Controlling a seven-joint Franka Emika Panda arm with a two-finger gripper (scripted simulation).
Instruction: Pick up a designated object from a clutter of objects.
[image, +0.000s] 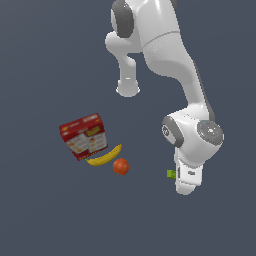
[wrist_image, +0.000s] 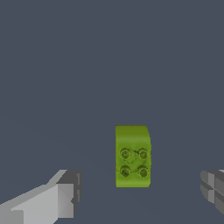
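The designated object, a tiny bright green flat block (image: 171, 174) with round studs, lies on the dark floor and peeks out beside my wrist in the exterior view. In the wrist view the green block (wrist_image: 132, 156) lies just ahead of and between my fingers. My gripper (wrist_image: 142, 197) is open and empty, with one fingertip (wrist_image: 65, 194) on one side and the other fingertip (wrist_image: 213, 188) on the other; in the exterior view the fingers are hidden under the hand. The rest of the clutter, a red carton box (image: 83, 135), a yellow banana (image: 104, 158) and an orange-red ball (image: 121, 166), lies to the exterior view's left.
The arm's white links (image: 165, 55) rise above the block. The dark floor (image: 60, 215) surrounds all the objects.
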